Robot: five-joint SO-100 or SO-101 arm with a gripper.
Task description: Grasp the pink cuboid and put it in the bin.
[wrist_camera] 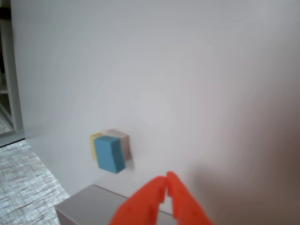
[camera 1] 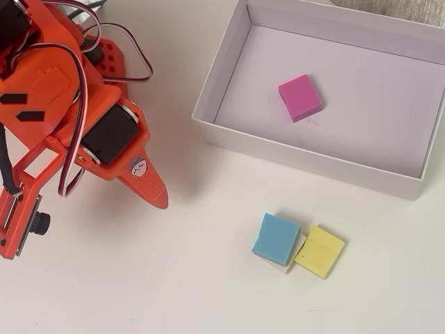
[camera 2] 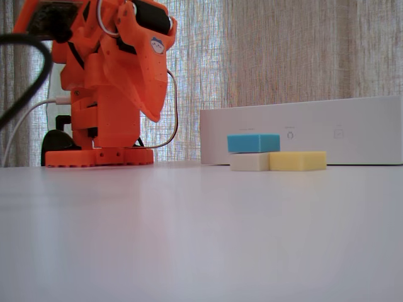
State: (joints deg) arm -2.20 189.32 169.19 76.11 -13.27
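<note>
Pink cuboid (camera 1: 300, 97) lies flat on the floor of the bin (camera 1: 306, 161), clear of every wall. It looks to me light, matte and probably foam-soft, so I'd pinch two opposite side faces if needed. My gripper (wrist_camera: 166, 182) is clenched and empty, parked over the counter (camera 1: 174, 278).

tool (wrist_camera: 166, 180): tips together, empty | light blue block (wrist_camera: 110, 154) touching white block (wrist_camera: 121, 139), yellow block (wrist_camera: 96, 139)
</note>
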